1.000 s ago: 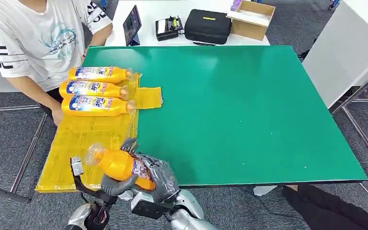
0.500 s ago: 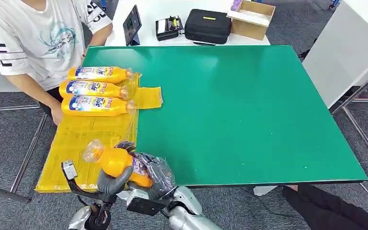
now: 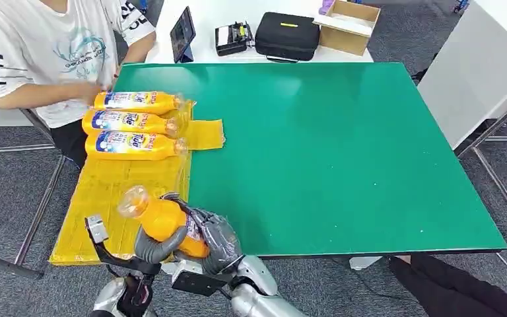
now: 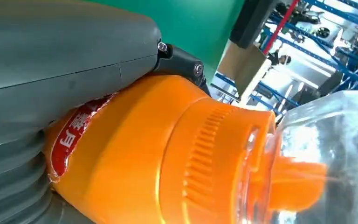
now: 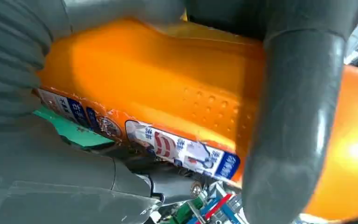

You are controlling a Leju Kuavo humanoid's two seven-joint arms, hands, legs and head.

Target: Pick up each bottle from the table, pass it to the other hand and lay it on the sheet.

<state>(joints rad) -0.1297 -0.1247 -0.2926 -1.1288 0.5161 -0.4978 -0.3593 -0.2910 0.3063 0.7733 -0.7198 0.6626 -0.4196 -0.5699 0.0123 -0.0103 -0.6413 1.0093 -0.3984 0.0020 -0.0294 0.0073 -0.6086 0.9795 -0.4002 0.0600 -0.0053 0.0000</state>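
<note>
An orange bottle [image 3: 162,223] with a clear cap hangs over the near end of the yellow sheet [image 3: 102,191], cap pointing up and left. My left hand [image 3: 150,248] wraps it from below. My right hand [image 3: 215,238] grips its labelled lower half. In the left wrist view the orange bottle [image 4: 168,154] lies against my left hand [image 4: 51,70]. The right wrist view has the bottle [image 5: 158,88] enclosed by my right hand [image 5: 14,51]. Three more orange bottles [image 3: 132,123] lie side by side at the sheet's far end.
A person in a white shirt [image 3: 33,53] sits at the table's far left, one hand [image 3: 96,89] close to the farthest bottle. A tablet [image 3: 182,33], a black case [image 3: 286,36] and a cardboard box [image 3: 346,25] stand on the white table behind. The green table [image 3: 330,145] spreads to the right.
The held bottle has risen a little and tipped cap-up, with my left hand closing further round it. The person's forearm has moved from beside the sheet toward the farthest bottle.
</note>
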